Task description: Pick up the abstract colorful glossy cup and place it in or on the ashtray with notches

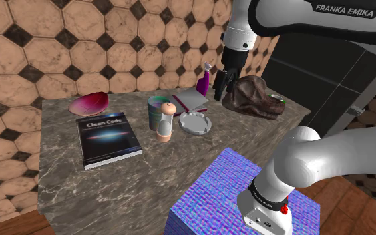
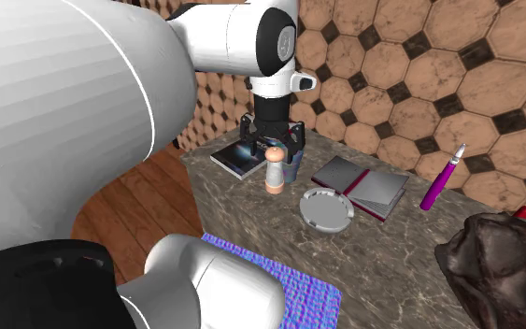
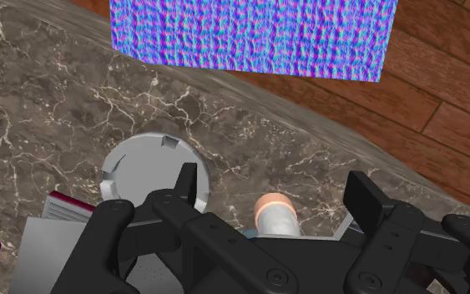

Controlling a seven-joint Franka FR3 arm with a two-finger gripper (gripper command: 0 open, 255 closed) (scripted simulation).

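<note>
Cup stands upright on the marble table, long axis vertical, mouth up, just beside a shaker and near the ashtray. The gripper hangs above, fingers spread, empty.

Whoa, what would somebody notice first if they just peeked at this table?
Most likely the big white robot arm, its black hand hanging open above the marble table. Next, the box with a bright blue-and-purple pattern at the table's near edge in the shoulder view, and the dark Clean Code book lying flat toward that view's left. The colourful cup stands mid-table near a round grey ashtray.
</note>
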